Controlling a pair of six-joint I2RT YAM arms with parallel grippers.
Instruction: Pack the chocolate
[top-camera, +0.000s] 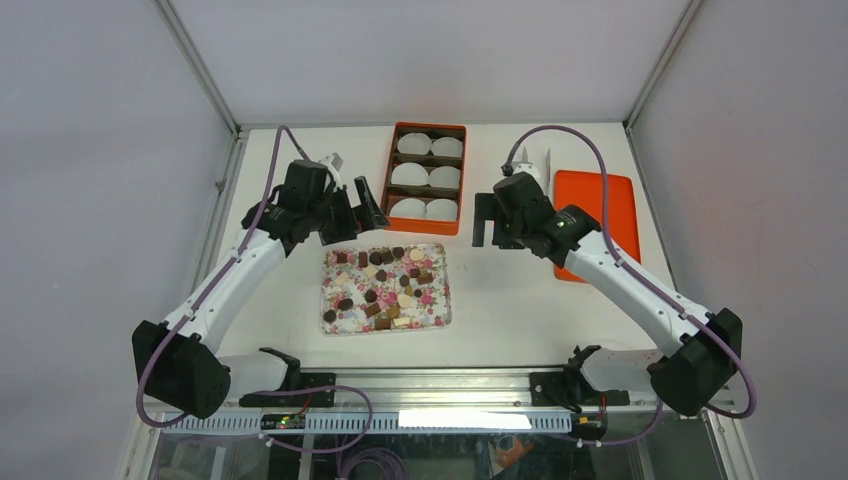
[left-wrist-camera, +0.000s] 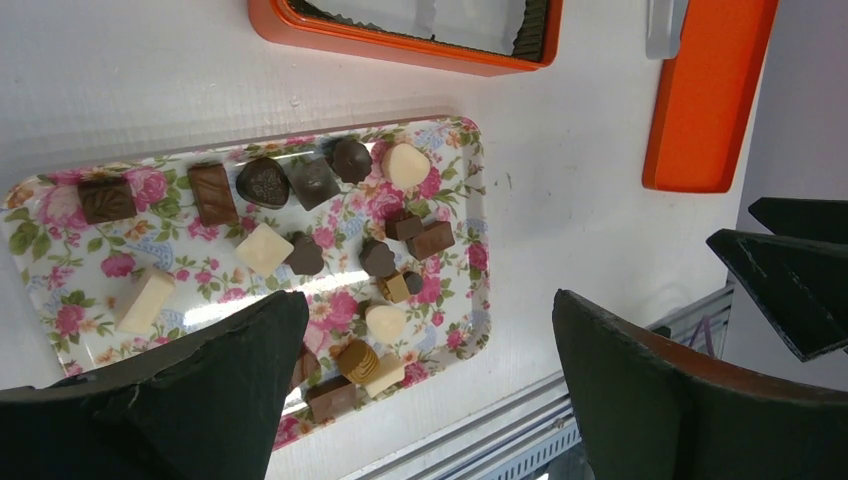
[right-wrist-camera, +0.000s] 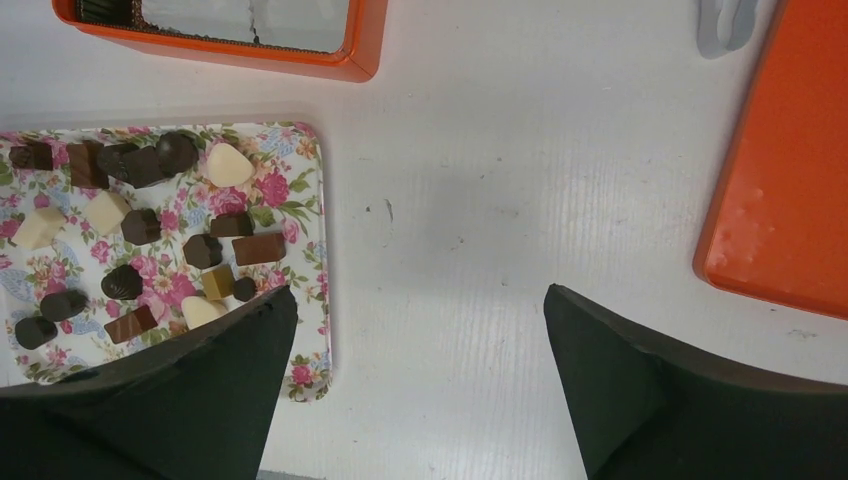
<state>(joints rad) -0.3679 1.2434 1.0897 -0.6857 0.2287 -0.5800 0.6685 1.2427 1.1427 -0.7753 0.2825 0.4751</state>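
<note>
The chocolate (top-camera: 385, 285) is a single-layer spread of dark brown, light brown and cream-white pieces on a floral tray (top-camera: 440, 305) at mid-table. It also shows in the left wrist view (left-wrist-camera: 265, 248) on the tray (left-wrist-camera: 478, 250) and in the right wrist view (right-wrist-camera: 230, 165) on the tray (right-wrist-camera: 312, 200). My left gripper (top-camera: 357, 212) is open and empty above the tray's far left corner; its jaws (left-wrist-camera: 428, 300) stand wide apart. My right gripper (top-camera: 490, 228) is open and empty over bare table right of the tray, jaws wide apart (right-wrist-camera: 415, 295).
An orange box (top-camera: 395, 180) with white paper cups in dark dividers stands behind the tray; its rim shows in both wrist views (left-wrist-camera: 400, 45) (right-wrist-camera: 360, 50). An orange lid (top-camera: 600, 215) lies at the right (left-wrist-camera: 705, 100) (right-wrist-camera: 780, 200), a small white tool (top-camera: 535, 165) beside it.
</note>
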